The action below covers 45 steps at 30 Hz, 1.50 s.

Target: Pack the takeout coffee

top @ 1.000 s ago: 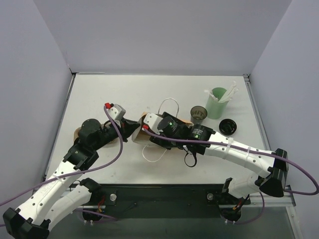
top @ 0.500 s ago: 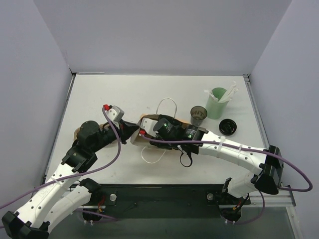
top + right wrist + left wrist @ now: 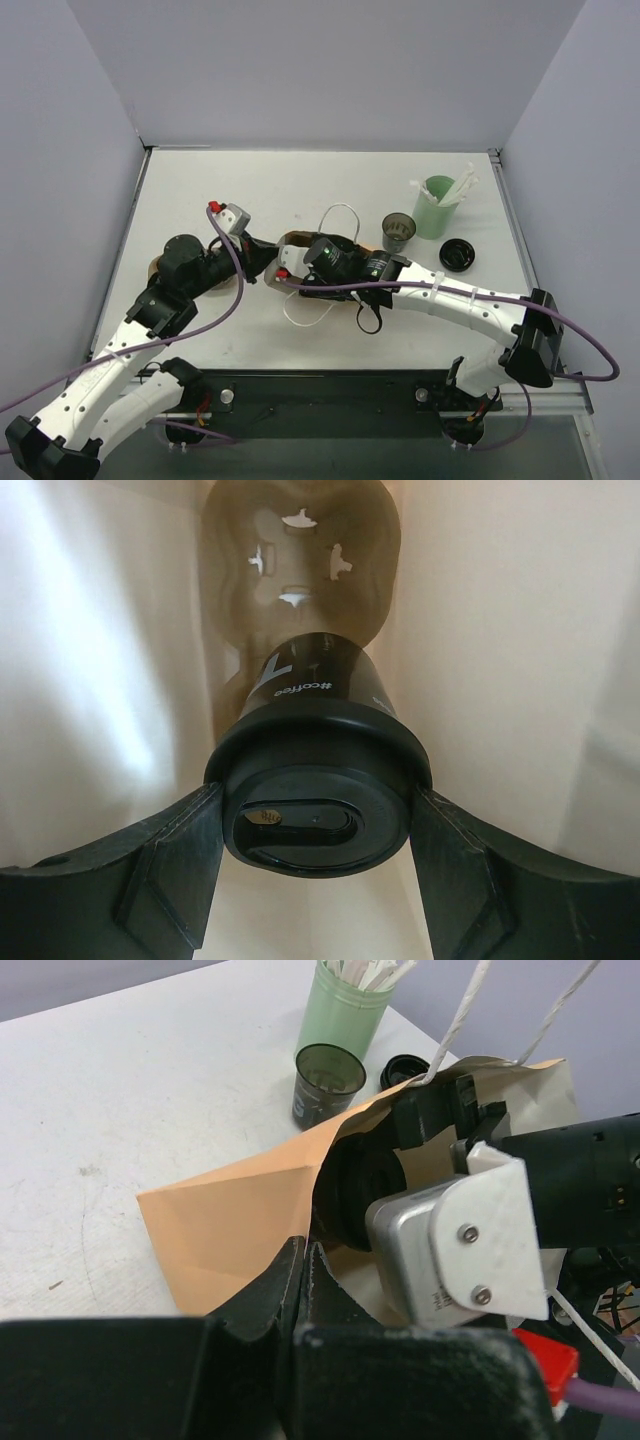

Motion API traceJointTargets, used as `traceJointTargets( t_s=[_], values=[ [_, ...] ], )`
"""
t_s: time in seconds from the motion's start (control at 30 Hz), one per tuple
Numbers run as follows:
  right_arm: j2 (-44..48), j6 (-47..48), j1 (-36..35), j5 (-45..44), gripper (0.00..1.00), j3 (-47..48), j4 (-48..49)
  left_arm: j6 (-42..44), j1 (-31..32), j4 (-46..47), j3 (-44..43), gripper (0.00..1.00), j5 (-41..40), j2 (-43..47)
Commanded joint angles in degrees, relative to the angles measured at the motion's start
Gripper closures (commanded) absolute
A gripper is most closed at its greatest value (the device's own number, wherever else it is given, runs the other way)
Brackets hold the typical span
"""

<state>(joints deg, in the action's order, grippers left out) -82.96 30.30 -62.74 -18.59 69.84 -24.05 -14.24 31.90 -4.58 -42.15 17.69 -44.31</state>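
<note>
My right gripper point(image 3: 316, 825) sits inside the tan paper bag point(image 3: 235, 1222), which stands upright on the table point(image 3: 150, 1080). Its jaws stand partly apart, clamped on the black lid of the takeout coffee point(image 3: 318, 685). The cup's base points at a pulp tray point(image 3: 300, 555) deeper in the bag. My left gripper point(image 3: 303, 1260) is closed tight, pinching the bag's mouth edge.

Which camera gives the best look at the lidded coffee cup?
The right wrist view: the cup fills the frame, black lid between the fingers, inside the bag. In the top and left wrist views the bag and the right arm hide it.
</note>
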Motion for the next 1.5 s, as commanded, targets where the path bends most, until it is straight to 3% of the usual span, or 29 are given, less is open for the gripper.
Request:
traceJointTargets(
  t_s=[0.0, 0.23, 0.33, 0.4, 0.53, 0.77, 1.07, 1.23, 1.47],
  values=[
    [-0.6, 3.3, 1.0, -0.7, 0.62, -1.6, 0.1, 0.6, -0.7, 1.2, -3.8, 1.0, 1.9, -0.4],
    [-1.2, 4.8, 2.4, -2.4, 0.64, -2.5, 5.1, 4.0, -1.0, 7.0, -3.1, 1.0, 2.6, -1.4],
    [-2.9, 6.4, 3.1, -2.1, 0.64, -1.6, 5.9, 3.9, -1.7, 11.2, -2.2, 1.0, -1.8, -1.7],
    [-4.2, 7.0, 4.0, -1.6, 0.64, -0.7, 6.2, 5.2, -3.2, 12.7, -3.0, 1.0, 0.7, -3.2],
    [-5.9, 7.3, 5.2, -1.0, 0.65, 1.3, 6.4, 6.9, -3.4, 11.1, -3.8, 1.0, 0.1, -3.8],
    [-7.2, 9.1, 6.6, -1.5, 0.65, 1.7, 8.1, 6.9, -3.9, 12.7, 2.2, 1.0, 2.3, -0.9],
    [-6.7, 11.4, 8.1, 0.7, 0.65, -0.5, 12.3, 5.7, -3.8, 10.6, 0.0, 1.0, 5.4, -2.1],
    [-5.5, 13.1, 7.9, 0.1, 0.65, -2.0, 13.5, 6.8, -3.6, 8.2, -1.0, 1.0, 0.9, -1.3],
    [-1.9, 15.8, 7.0, -1.1, 0.66, -4.7, 14.7, 7.7, -3.7, 6.2, 0.2, 1.0, 1.5, 0.3]
  ],
)
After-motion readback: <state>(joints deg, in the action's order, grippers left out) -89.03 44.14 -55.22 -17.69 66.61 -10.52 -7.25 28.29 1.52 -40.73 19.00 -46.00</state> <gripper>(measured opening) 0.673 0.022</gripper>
